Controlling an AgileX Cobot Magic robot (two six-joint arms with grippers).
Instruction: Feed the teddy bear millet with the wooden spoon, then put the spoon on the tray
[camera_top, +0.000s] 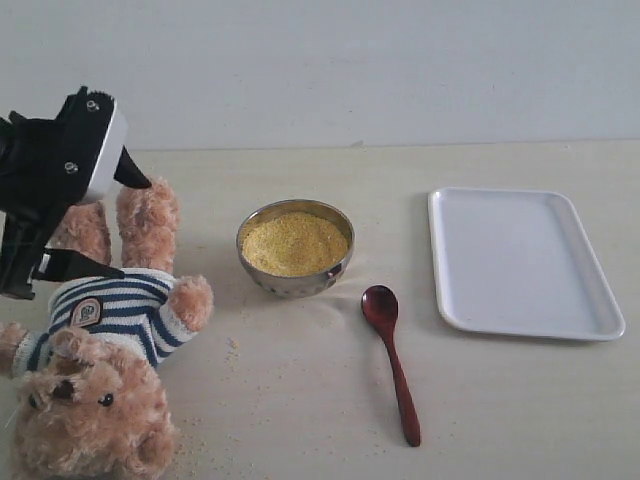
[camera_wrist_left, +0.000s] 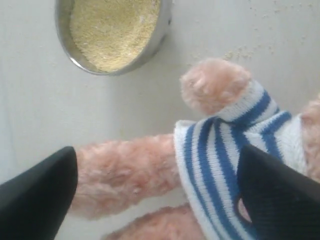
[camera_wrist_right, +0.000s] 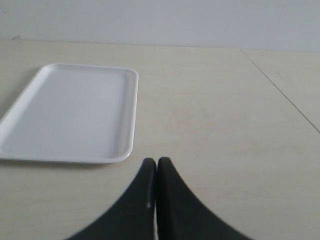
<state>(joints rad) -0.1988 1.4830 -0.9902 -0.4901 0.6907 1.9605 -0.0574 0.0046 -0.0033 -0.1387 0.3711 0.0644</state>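
Observation:
The teddy bear (camera_top: 110, 330) lies on its back at the front left, head towards the front edge, legs pointing away. My left gripper (camera_top: 100, 222) hangs open over its legs and sweater hem; in the left wrist view the gripper (camera_wrist_left: 157, 165) has one finger at the leg (camera_wrist_left: 125, 172) and the other over the striped sweater (camera_wrist_left: 215, 165). The metal bowl (camera_top: 297, 283) of millet (camera_top: 293, 243) stands mid-table. The wooden spoon (camera_top: 392, 360) lies in front of it, bowl end towards the millet. The empty white tray (camera_top: 520, 260) is at the right. My right gripper (camera_wrist_right: 157, 161) is shut on nothing, near the tray (camera_wrist_right: 70, 112).
Loose grains (camera_top: 232, 345) are scattered on the table beside the bear's arm and in front of it. A pale wall runs behind the table. A seam (camera_wrist_right: 280, 90) crosses the tabletop beyond the right gripper.

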